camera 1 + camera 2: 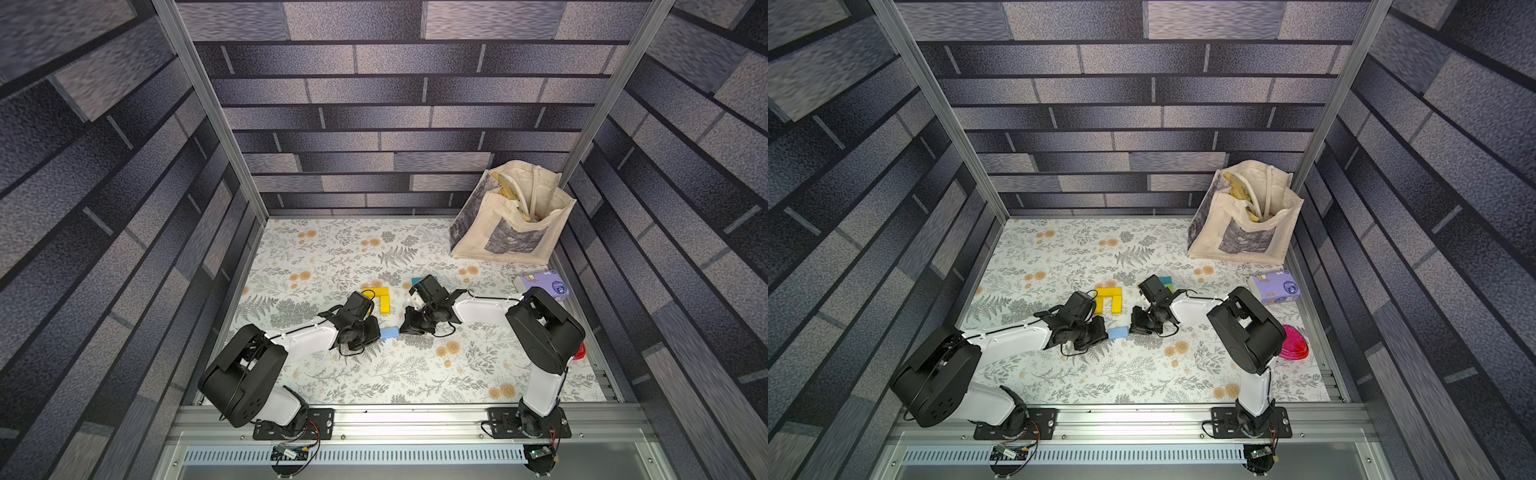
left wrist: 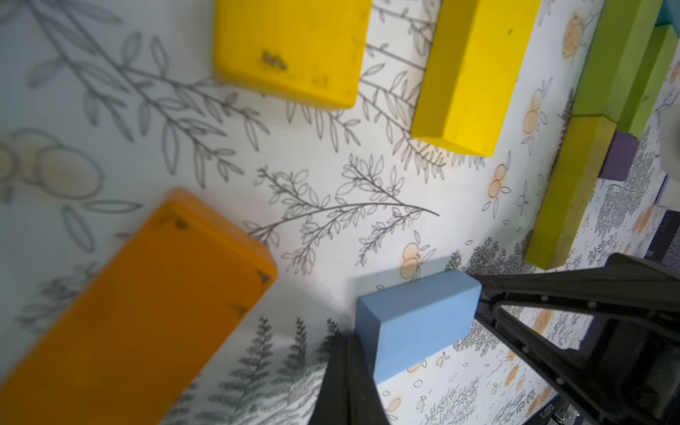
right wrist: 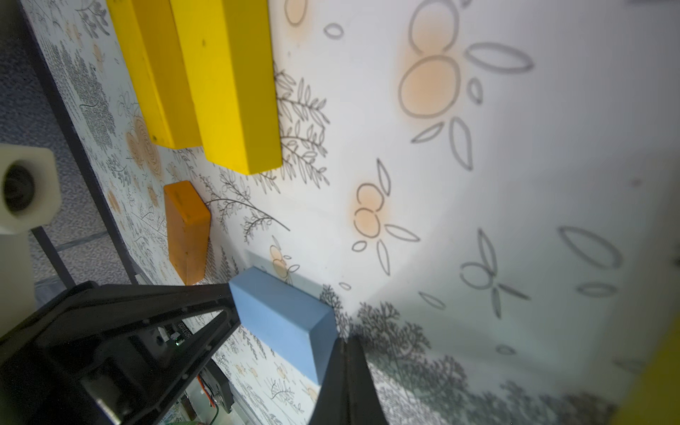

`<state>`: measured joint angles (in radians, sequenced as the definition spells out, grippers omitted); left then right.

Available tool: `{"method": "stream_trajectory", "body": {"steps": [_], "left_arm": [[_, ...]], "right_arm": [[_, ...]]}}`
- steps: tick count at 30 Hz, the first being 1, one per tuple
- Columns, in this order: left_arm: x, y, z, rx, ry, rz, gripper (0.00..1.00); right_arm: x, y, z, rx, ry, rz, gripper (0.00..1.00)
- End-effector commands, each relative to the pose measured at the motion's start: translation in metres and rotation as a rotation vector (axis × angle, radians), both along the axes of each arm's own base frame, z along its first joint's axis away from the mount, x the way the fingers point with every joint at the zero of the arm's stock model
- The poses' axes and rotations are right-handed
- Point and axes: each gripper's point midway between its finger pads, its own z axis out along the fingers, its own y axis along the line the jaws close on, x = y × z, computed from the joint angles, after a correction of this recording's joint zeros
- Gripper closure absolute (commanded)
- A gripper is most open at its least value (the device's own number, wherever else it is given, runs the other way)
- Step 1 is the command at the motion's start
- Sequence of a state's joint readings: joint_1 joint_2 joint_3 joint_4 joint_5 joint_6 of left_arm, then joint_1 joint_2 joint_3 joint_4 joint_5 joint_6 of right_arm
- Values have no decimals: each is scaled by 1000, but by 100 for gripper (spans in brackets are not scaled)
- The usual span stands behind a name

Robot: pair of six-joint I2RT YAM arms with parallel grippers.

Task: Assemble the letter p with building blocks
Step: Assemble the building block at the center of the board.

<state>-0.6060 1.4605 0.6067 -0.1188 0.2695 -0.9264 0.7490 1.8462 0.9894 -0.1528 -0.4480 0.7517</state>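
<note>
Blue block (image 1: 389, 333): centre, just near of yellow blocks (image 1: 381, 297) | left claw (image 2: 346, 342) and right claw (image 3: 344, 346) both closed, empty, one at each end | judged light, rigid, slick: you should pinch its long sides.

The yellow blocks (image 2: 294, 48) and the orange block (image 2: 147, 312) are being seen as matt painted wood, scuffed at corners. The light blue block (image 2: 415, 316) is being seen as smooth and matt. The far right bag (image 1: 503, 208) is being seen as cloth.
</note>
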Motion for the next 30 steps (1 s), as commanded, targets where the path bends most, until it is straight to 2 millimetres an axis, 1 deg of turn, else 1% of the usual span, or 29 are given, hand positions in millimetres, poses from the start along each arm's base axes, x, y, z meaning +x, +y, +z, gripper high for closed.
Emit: {"method": "stream_trajectory", "body": {"steps": [1,6,12,14,17,24,30], "left_arm": [[-1,-1,-3,8,13,-31,100],[1,0,-2,18,10,-22,100],[11,3,-2,44,3,6,100],[14,5,-3,52,5,15,100],[20,6,-3,49,1,29,100],[26,13,-5,58,15,35,100],[32,18,-6,61,26,41,100]], "right_arm": [[-10,2,3,10,25,17,100],[-12,11,4,17,33,44,100],[-7,13,-1,-8,43,39,100],[1,21,7,8,25,39,100],[4,23,5,0,27,43,100],[13,33,4,-5,29,52,100],[18,37,2,-14,32,55,100]]}}
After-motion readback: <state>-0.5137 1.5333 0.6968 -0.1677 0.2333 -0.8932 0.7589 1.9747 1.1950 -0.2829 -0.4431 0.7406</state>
